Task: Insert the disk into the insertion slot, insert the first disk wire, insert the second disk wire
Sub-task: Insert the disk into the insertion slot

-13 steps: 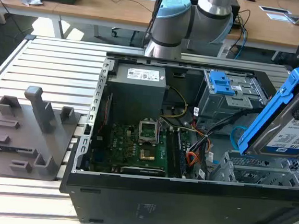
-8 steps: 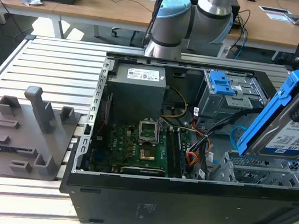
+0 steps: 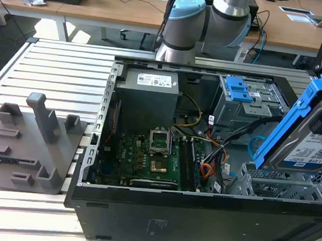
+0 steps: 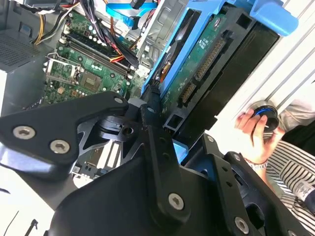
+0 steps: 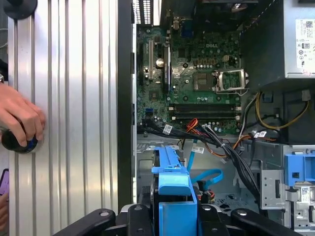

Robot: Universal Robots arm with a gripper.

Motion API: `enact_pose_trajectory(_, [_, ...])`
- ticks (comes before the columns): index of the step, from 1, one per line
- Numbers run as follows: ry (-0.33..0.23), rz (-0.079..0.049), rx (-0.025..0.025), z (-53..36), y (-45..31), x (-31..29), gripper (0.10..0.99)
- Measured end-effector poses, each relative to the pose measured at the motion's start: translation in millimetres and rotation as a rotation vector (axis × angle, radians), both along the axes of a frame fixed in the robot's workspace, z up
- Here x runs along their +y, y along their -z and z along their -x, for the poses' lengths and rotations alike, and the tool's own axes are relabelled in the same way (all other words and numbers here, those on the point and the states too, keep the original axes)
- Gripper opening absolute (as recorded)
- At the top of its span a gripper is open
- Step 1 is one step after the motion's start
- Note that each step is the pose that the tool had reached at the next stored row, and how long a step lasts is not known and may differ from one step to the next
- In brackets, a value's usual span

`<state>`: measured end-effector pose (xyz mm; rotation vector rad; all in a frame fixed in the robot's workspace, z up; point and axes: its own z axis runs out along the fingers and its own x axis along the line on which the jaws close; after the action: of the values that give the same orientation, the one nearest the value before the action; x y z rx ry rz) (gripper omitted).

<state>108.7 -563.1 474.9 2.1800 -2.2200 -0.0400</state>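
Observation:
The disk (image 3: 311, 142), a silver-and-black drive in a bright blue carrier, hangs tilted over the case's corner at the exterior view's right. My gripper (image 4: 158, 110) is shut on it, with the black fingers (image 4: 153, 118) clamping the carrier's edge; the carrier (image 5: 173, 189) also shows in the first wrist view. Just below the disk stands the insertion slot (image 3: 282, 188), a grey perforated metal cage. The disk's lower end is just above the cage's top. The second disk wire (image 5: 210, 176), thin, flat and light blue, loops inside the case beside the cage and shows too in the exterior view (image 3: 252, 146).
The open computer case (image 3: 197, 219) lies on a slatted metal table (image 3: 58, 72). A grey bay stack with a blue latch (image 3: 246, 97) sits behind the cage. A flat orange cable (image 3: 207, 171) curls near the motherboard (image 3: 152, 156). A person's hand (image 5: 19, 118) rests on a black knob beside the case. A grey fixture (image 3: 29, 143) stands at the exterior view's left.

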Motion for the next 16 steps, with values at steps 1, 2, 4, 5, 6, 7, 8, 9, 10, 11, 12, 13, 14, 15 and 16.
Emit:
enact_pose_trajectory(1, [0.000, 0.000, 0.0000, 0.0, 0.8, 0.0, 0.365])
enact_pose_trajectory(2, [0.000, 0.000, 0.0000, 0.0, 1.1, 0.0, 0.365])
enact_pose_trajectory(4, [0.000, 0.000, 0.0000, 0.0, 2.5, 0.0, 0.365])
enact_pose_trajectory(5, [0.000, 0.000, 0.0000, 0.0, 3.7, 0.0, 0.365])
enact_pose_trajectory(6, [0.000, 0.000, 0.0000, 0.0, 4.5, 0.0, 0.365])
enact_pose_trajectory(7, [0.000, 0.000, 0.0000, 0.0, 5.6, 0.0, 0.365])
enact_pose_trajectory(8, [0.000, 0.000, 0.0000, 0.0, 6.3, 0.0, 0.365])
enact_pose_trajectory(9, [0.000, 0.000, 0.0000, 0.0, 7.1, 0.0, 0.365])
enact_pose_trajectory(10, [0.000, 0.000, 0.0000, 0.0, 8.0, 0.0, 0.365])
enact_pose_trajectory(11, [0.000, 0.000, 0.0000, 0.0, 8.5, 0.0, 0.365])
enact_pose_trajectory(12, [0.000, 0.000, 0.0000, 0.0, 8.9, 0.0, 0.365])
enact_pose_trajectory(13, [0.000, 0.000, 0.0000, 0.0, 9.6, 0.0, 0.365])
enact_pose_trajectory(14, [0.000, 0.000, 0.0000, 0.0, 10.0, 0.0, 0.365])
enact_pose_trajectory(15, [0.000, 0.000, 0.0000, 0.0, 10.7, 0.0, 0.365])
enact_pose_trajectory(16, [0.000, 0.000, 0.0000, 0.0, 11.3, 0.0, 0.365])
